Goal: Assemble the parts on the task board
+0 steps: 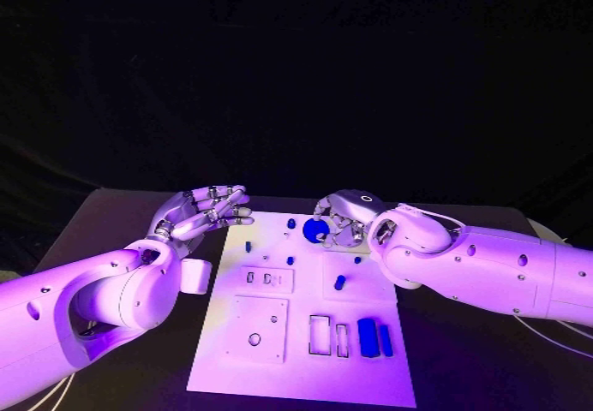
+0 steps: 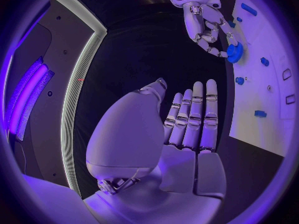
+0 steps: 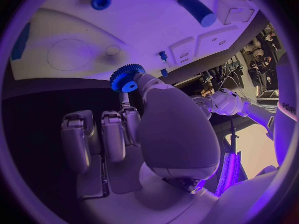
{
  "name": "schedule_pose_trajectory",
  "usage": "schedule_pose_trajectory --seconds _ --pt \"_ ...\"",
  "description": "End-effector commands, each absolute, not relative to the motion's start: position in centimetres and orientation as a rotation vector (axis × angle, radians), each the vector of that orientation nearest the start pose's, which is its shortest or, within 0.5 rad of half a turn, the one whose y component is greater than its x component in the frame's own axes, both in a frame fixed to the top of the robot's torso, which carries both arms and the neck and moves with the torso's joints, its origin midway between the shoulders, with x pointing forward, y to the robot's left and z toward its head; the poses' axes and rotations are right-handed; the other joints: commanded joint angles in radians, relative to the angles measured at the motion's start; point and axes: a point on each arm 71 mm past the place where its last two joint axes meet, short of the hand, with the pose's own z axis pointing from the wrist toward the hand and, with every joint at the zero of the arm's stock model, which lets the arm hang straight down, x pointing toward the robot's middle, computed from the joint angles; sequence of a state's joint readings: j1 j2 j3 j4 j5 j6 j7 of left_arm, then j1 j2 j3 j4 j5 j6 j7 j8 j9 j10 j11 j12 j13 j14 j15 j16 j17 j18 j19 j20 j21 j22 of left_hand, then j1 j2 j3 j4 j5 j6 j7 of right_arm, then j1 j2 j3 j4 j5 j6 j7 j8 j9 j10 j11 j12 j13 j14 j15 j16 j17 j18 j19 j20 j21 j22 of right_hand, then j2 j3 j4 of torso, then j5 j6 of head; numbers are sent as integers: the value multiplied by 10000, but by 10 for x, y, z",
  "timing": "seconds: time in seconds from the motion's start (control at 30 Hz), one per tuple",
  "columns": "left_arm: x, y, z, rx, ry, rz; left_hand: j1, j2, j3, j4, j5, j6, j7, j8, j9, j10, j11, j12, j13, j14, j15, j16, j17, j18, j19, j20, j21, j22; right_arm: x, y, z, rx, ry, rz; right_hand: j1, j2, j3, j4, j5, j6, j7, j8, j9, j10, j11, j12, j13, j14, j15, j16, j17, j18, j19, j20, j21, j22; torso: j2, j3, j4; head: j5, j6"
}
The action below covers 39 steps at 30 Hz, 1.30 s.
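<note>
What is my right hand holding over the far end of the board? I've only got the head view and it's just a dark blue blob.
Observer: The right hand pinches a blue gear; the right wrist view shows teeth round its rim and a hole in its middle.
Operator: Is it seated on the board yet?
Observer: No, not yet. In the left wrist view the gear is held right at the edge of the task board, with fingertips on it.
Operator: And my left hand, anything in it?
Observer: Nothing. The left wrist view shows the left hand with its fingers straight, side by side, and a bare palm, off the board over the black table.
</note>
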State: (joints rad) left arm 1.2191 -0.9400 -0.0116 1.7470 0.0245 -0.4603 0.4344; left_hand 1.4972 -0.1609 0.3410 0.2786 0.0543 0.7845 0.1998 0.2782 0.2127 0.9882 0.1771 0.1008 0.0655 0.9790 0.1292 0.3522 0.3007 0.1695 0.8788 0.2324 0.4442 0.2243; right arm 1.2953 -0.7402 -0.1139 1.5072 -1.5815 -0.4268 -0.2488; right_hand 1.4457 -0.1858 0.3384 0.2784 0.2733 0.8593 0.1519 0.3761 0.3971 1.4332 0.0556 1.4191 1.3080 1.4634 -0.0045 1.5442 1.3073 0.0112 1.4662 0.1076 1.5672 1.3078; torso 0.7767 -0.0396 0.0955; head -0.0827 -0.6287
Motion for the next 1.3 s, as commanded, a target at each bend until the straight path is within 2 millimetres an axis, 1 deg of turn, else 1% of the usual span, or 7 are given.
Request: schedule_pose_trajectory --seconds 0.03,0.13,0.43,0.5,0.73,1.1,1.3 --pt "454 197 -138 -10904 13233 -16027 -44 6 17 -15 -29 -54 192 -50 -9 -80 14 -68 -8 -29 7 -54 15 95 -64 28 32 14 498 -150 -154 -2498 14632 5164 -112 -13 65 7 24 235 -128 31 14 87 11 48 909 915 -68 34 1853 -112 1046 -86 36 2630 1 -13 20 19 -14" --pt "454 197 -138 -10902 13241 -16038 -44 6 17 -15 -29 -54 192 -50 -9 -80 14 -68 -8 -29 7 -54 15 95 -64 28 32 14 501 -140 -154 -2616 14583 5219 -123 -14 73 11 24 241 -129 25 13 87 10 48 909 912 -69 30 1840 -112 1046 -88 36 2630 3 -17 35 15 -25" --pt "454 196 -138 -10895 13251 -16060 -44 6 17 -15 -29 -54 192 -50 -9 -80 14 -68 -8 -29 7 -54 15 95 -64 28 32 14 509 -120 -159 -2839 14607 5261 -129 -14 79 13 24 243 -129 22 12 85 10 45 906 913 -70 31 1842 -112 1046 -89 36 2630 10 -10 6 62 -61" --pt "454 196 -138 -10894 13252 -16064 -44 6 17 -15 -29 -54 192 -50 -9 -80 14 -68 -8 -29 7 -54 15 95 -64 28 32 14 511 -116 -161 -2901 14668 5254 -129 -14 79 13 24 243 -129 22 12 85 10 45 906 913 -70 31 1842 -112 1046 -89 36 2630 10 -2 -3 75 -71" --pt "454 195 -138 -10892 13256 -16070 -44 6 17 -15 -29 -54 192 -50 -9 -80 14 -68 -8 -29 7 -54 15 95 -64 28 32 14 513 -106 -169 -3067 14933 5272 -238 -54 122 37 -37 253 -125 -39 0 87 12 45 910 907 -74 24 1814 -112 1046 -98 36 2630 21 15 14 117 -97" --pt "455 195 -138 -10892 13257 -16068 -42 5 20 -19 -29 -58 194 -59 -13 -87 18 -90 -5 -43 11 -63 28 93 -87 33 44 21 514 -98 -174 -3179 15100 5298 -238 -54 122 37 -37 253 -125 -39 0 87 12 45 910 907 -74 24 1814 -112 1046 -98 36 2630 14 13 -20 147 -124" --pt "455 195 -138 -10891 13258 -16069 -42 5 20 -19 -29 -58 194 -59 -13 -87 18 -90 -5 -43 11 -63 28 93 -87 33 44 21 515 -97 -175 -3199 15157 5268 -264 -65 131 41 -52 255 -124 -53 -3 88 13 45 911 908 -73 25 1820 -112 1046 -99 36 2630 7 10 -7 138 -140"
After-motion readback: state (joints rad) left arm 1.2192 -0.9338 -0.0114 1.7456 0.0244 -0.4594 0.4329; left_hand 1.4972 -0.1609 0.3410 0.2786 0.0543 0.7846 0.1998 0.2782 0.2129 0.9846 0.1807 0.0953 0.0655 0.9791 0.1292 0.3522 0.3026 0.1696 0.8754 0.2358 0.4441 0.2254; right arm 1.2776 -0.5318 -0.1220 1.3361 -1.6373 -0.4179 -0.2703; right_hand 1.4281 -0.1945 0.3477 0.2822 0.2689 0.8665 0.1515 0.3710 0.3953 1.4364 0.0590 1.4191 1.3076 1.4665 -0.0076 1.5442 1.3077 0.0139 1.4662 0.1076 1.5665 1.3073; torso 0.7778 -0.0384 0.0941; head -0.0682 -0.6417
